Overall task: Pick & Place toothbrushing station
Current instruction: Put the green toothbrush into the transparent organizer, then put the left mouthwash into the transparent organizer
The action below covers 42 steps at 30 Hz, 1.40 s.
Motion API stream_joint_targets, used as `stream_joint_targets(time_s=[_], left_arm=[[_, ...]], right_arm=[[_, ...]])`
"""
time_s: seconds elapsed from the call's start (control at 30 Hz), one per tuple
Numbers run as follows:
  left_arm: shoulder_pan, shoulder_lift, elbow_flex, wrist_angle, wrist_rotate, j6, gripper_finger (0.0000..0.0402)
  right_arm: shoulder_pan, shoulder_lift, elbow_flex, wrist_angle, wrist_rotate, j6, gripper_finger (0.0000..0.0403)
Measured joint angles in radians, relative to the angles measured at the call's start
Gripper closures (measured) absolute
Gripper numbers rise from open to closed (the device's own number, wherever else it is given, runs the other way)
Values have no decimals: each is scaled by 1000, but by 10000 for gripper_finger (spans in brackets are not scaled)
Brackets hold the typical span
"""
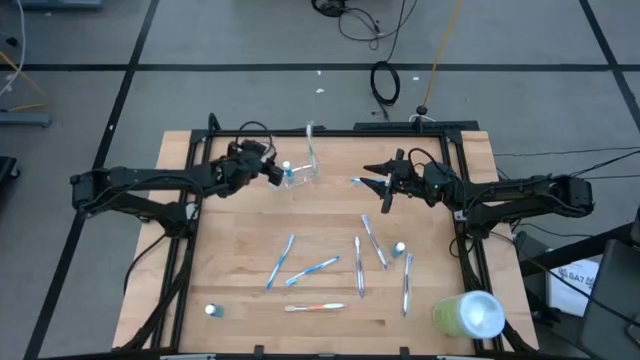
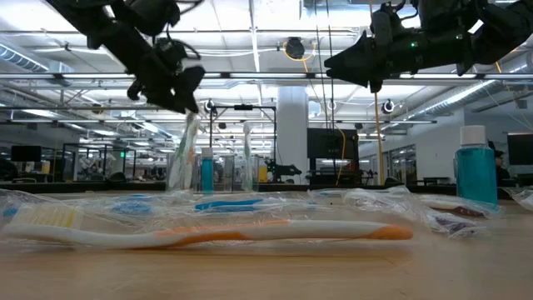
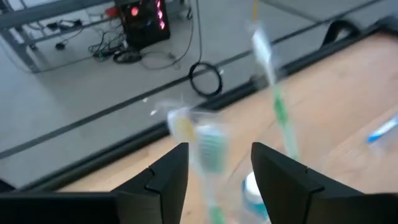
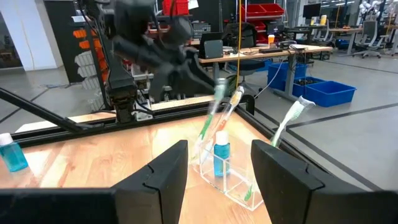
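The clear cup (image 1: 299, 175) stands at the back middle of the table, with a small blue white-capped tube (image 4: 221, 157) and green-and-white toothbrushes (image 4: 288, 123) leaning in it. My left gripper (image 1: 274, 171) hangs just left of and above the cup, open. A blurred green-and-white toothbrush (image 3: 210, 151) stands between its fingers (image 3: 166, 176), reaching down into the cup (image 4: 229, 180). My right gripper (image 1: 379, 186) is open and empty, right of the cup and above the table. Several blue toothbrushes (image 1: 358, 264) and an orange-white one (image 1: 314, 307) lie on the front half.
A large lime-green cylinder with a white end (image 1: 468, 314) lies at the front right corner. Small white-capped tubes lie at the front left (image 1: 211, 310) and right of middle (image 1: 398, 248). A dark frame rail (image 1: 330, 130) runs along the table's back edge.
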Motion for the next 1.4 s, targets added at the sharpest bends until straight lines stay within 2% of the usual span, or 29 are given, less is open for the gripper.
stream_joint_targets(time_s=[0.17, 0.23, 0.57, 0.87, 1.03, 1.1, 1.2, 1.3, 1.4], left_arm=[[-15, -91, 24, -16, 0, 44, 218], [-25, -132, 25, -19, 44, 60, 218], [-138, -298, 25, -182, 567, 71, 218], [-276, -305, 25, -270, 893, -7, 218], [-383, -305, 25, -272, 1022, -99, 218], [-439, -305, 25, -271, 1020, -114, 218], [-512, -305, 25, -267, 948, -144, 218], [-597, -305, 25, -276, 854, -56, 218], [-680, -305, 25, -279, 802, -12, 218]], right_arm=[[0, 0, 0, 0, 0, 0, 234], [0, 0, 0, 0, 0, 0, 234], [0, 0, 0, -1, 0, 19, 234], [0, 0, 0, -14, -2, 53, 234], [0, 0, 0, -16, -2, 53, 234], [0, 0, 0, -16, -2, 51, 234], [0, 0, 0, -16, -2, 48, 234], [0, 0, 0, -16, -1, 48, 234], [0, 0, 0, -16, -1, 71, 234]])
